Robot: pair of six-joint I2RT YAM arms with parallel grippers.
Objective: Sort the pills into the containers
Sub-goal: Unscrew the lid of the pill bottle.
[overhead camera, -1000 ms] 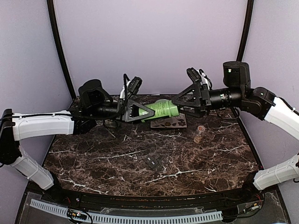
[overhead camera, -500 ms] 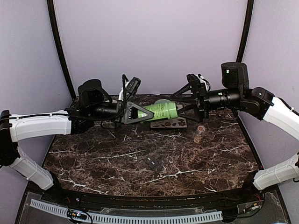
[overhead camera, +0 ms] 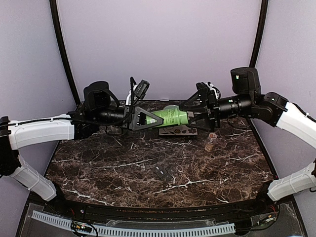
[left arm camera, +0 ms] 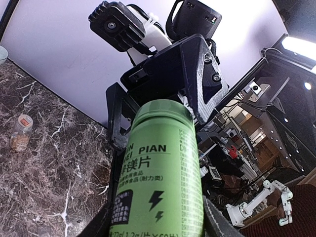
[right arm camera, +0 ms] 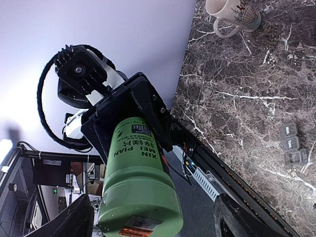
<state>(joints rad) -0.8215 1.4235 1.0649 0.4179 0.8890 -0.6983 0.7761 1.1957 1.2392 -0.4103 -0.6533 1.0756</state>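
Observation:
My left gripper (overhead camera: 148, 118) is shut on a green pill bottle (overhead camera: 170, 116) and holds it level above the back of the table; it fills the left wrist view (left arm camera: 160, 168). My right gripper (overhead camera: 200, 111) is open, its fingers standing apart on either side of the bottle's cap end (right arm camera: 140, 197) without touching it. The containers, a dark grey strip of three compartments (overhead camera: 162, 172), lie at mid-table and also show in the right wrist view (right arm camera: 291, 144). Small dark brown pills (overhead camera: 177, 131) lie on a pale beige tray (overhead camera: 192, 132) under the bottle.
A small glass vial (overhead camera: 212, 142) with tan contents stands right of the tray; it also shows in the left wrist view (left arm camera: 21, 139). A cream mug (right arm camera: 232, 12) stands on the marble, far from the bottle. A pale bowl's rim (left arm camera: 2, 53) shows at the left edge.
My right gripper has turned about its wrist at the bottle's cap end. My left gripper keeps the bottle almost still.

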